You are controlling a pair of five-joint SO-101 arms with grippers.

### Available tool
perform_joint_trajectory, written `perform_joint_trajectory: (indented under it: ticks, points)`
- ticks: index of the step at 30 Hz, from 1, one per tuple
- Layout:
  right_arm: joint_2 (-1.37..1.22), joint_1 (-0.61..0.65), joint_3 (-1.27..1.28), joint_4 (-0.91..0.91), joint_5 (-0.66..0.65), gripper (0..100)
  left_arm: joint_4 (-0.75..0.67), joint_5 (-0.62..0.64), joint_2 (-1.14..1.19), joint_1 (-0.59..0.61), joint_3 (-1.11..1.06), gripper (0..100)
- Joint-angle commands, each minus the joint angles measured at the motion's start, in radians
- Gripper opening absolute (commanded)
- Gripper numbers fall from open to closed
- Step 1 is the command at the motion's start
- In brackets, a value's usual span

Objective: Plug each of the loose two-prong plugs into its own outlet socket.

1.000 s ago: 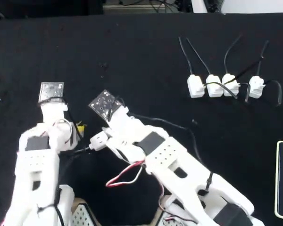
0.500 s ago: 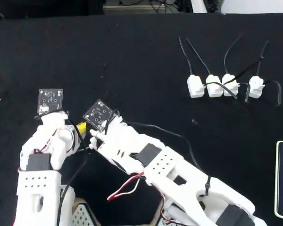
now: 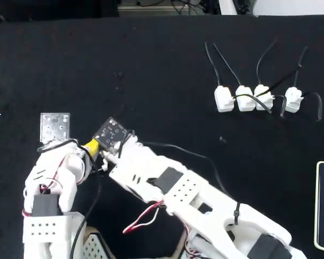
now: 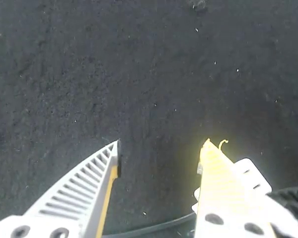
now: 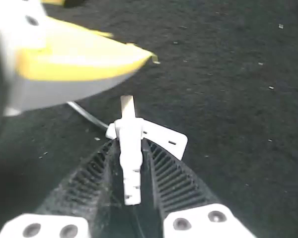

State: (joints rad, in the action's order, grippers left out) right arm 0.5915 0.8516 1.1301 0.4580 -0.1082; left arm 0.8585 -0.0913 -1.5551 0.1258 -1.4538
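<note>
One small white plastic two-prong plug (image 5: pixel 130 173) is clamped in the right tool (image 5: pixel 129 145). The left tool (image 4: pixel 162 145) is held spread wide over the black cloth desk (image 4: pixel 139 59), close by.

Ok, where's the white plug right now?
The plug is clamped in the right claw, prong forward in the right wrist view; in the high view, lower left, beside the left claw.

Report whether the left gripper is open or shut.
Open. The left gripper has its fingers wide apart, bare black table between them.
</note>
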Motion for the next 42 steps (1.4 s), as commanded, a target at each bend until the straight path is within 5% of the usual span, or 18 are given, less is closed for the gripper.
perform_joint_trajectory:
  ticks: [1,42]
  points:
    - [0.041,0.025,-0.005,-0.025,0.003,1.0,-0.009,-0.002,-0.04,-0.054,-0.007,26]
    - [0.285,0.017,0.068,0.005,0.014,1.0,-0.017,-0.043,-0.051,-0.056,-0.041,26]
